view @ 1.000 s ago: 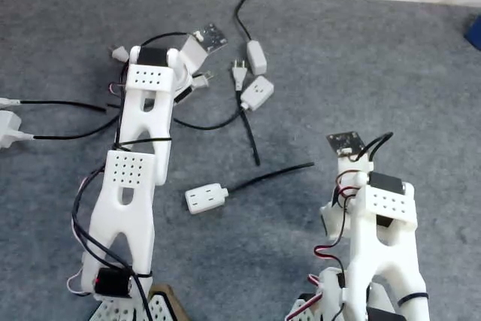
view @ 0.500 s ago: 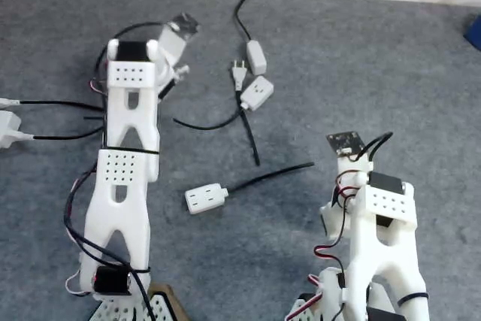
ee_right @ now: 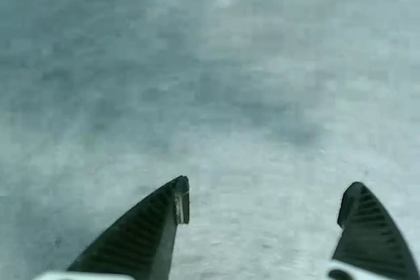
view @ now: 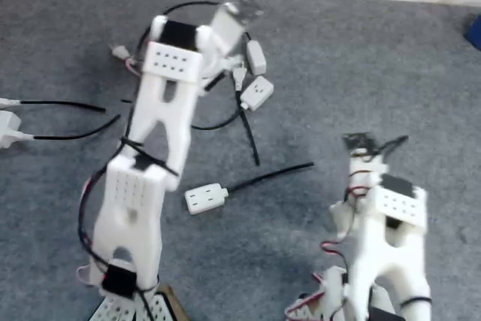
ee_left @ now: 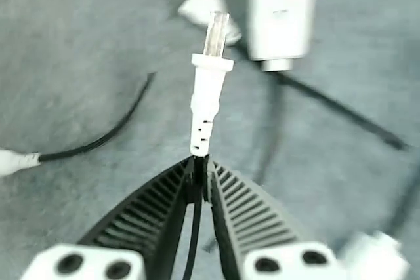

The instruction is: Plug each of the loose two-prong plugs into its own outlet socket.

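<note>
Two-prong plug [ee_left: 209, 93] was clamped in the left gripper [ee_left: 199, 163] by its tail end, right where the black cord exits. The prongs pointed straight out, away from the gripper. The jaws were clenched tight on it with no gap.

A white block [ee_left: 279, 14] lay just past the prongs on the grey mat [ee_left: 72, 63], off to one side and not in line with them. Couldn't tell from the wrist view which socket it was.

High view: the left arm [view: 161, 110] was stretched to the far side of the mat, with its wrist over a cluster there. The cluster held a second plug [view: 239, 75] and, just beside it, a cube socket [view: 256, 93]. A flat multi-slot socket [view: 205, 198] on a black cord sat mid-mat between the two arms, well apart from the cluster.

The right gripper [ee_right: 262, 208] had its fingers [ee_right: 164, 221] spread wide with nothing between them, over bare mat. The right arm [view: 379, 216] sat at the near right.
</note>
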You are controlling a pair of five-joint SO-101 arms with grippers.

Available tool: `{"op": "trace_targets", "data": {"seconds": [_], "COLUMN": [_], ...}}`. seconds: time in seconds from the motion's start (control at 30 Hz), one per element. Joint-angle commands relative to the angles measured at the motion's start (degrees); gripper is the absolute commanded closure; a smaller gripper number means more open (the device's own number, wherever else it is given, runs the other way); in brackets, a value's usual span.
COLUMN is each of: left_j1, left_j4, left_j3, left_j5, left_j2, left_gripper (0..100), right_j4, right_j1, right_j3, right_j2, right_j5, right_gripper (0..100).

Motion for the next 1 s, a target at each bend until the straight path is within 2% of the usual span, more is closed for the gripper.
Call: {"op": "trace_targets", "data": {"seconds": [0.0, 0.2, 0.4, 0.67, 0.87, 0.97], "left_j1": [8.66, 24.31, 36.18, 39.16, 40.84, 41.71], "left_j4": [0.62, 0.44, -0.09, -12.66, -14.15, -14.07], "left_j3": [12.79, 29.05, 31.34, 33.8, 31.96, 30.2], "left_j5": [0.53, 2.29, 2.37, 2.46, 2.46, 2.55], "left_j2": [-16.4, -31.6, -33.63, -30.11, -19.38, -17.71], "left_gripper": [97, 97, 97, 97, 96, 89], "right_j4": [-1.8, -0.4, -0.13, -0.4, -0.48, -0.48], "right_j1": [9.27, 15.69, 20.44, 25.89, 26.15, 26.15], "right_j3": [-6.2, -7.78, -6.2, -6.02, -6.02, -5.93], "right_j2": [-0.4, -0.92, -0.92, -1.01, -1.01, -1.01], "right_j5": [1.58, 4.75, 7.65, 7.21, 7.21, 7.21], "right_gripper": [64.8, 64.8, 64.8, 64.8, 64.8, 64.8]}}
